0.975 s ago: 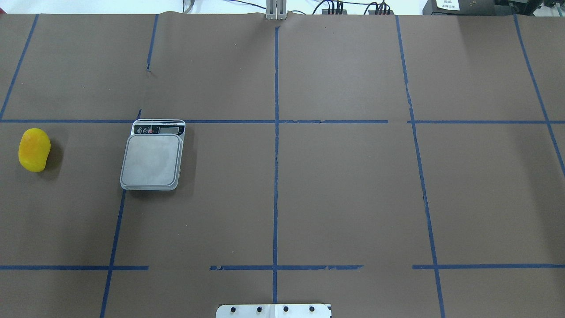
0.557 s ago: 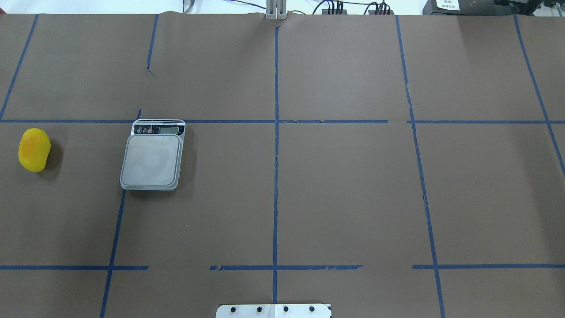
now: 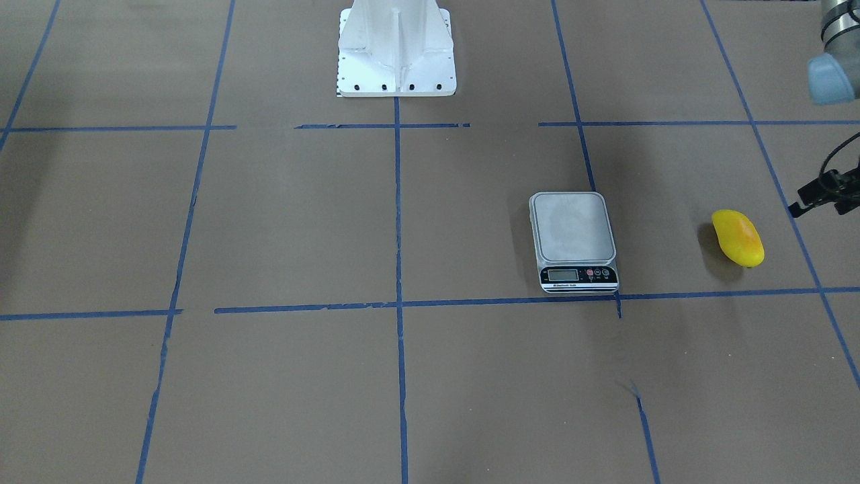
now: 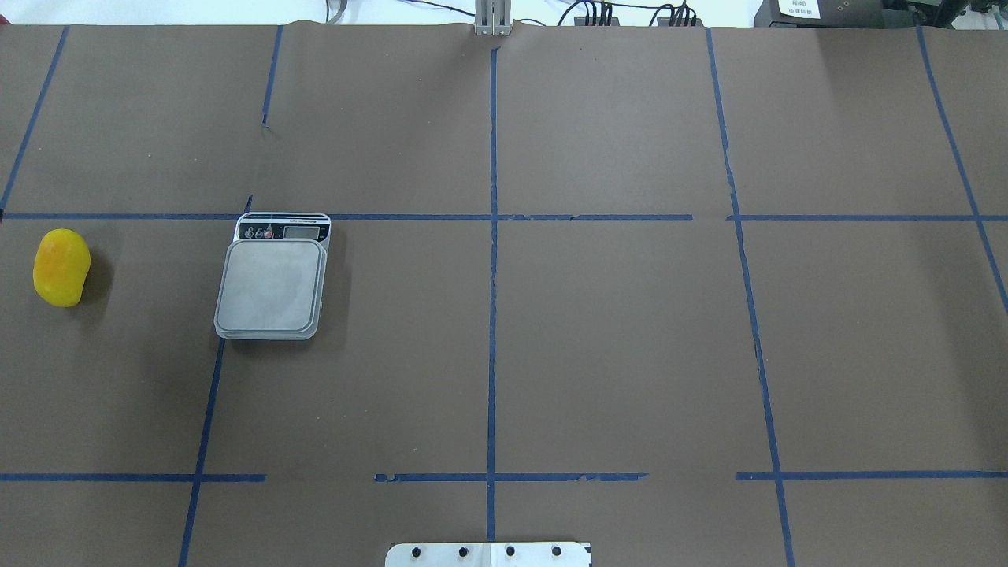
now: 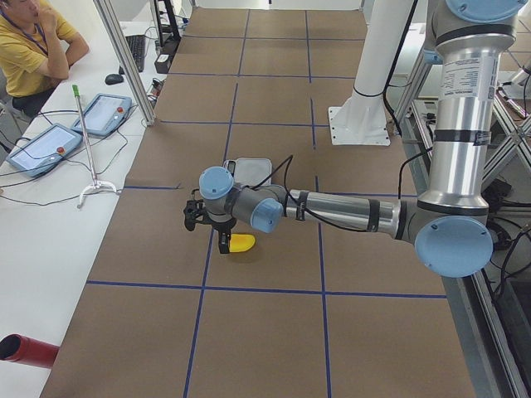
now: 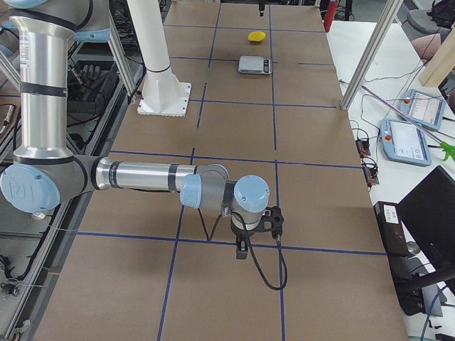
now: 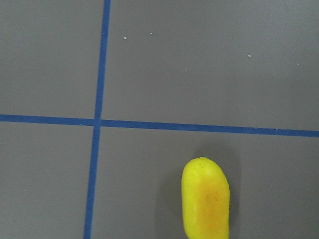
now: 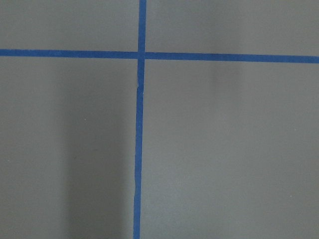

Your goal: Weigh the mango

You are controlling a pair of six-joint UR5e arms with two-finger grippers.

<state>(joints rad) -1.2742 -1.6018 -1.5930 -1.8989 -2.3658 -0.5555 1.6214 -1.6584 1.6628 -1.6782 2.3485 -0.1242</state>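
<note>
The mango (image 4: 61, 267) is small, bright yellow with an orange blush. It lies on the brown table at the far left of the overhead view, apart from the scale, and shows in the front view (image 3: 738, 237) and the left wrist view (image 7: 206, 199). The silver scale (image 4: 272, 279) has an empty platform and its display on the far side. My left gripper (image 5: 223, 244) hangs well above the table beside the mango (image 5: 242, 244); it is open. My right gripper (image 6: 242, 251) hangs over bare table far from both; it is open too.
The white robot pedestal (image 3: 396, 47) stands at the table's middle on the robot's side. Blue tape lines (image 4: 492, 236) cross the brown table cover. In the exterior left view an operator (image 5: 29, 50) sits at a side bench with tablets (image 5: 41, 145).
</note>
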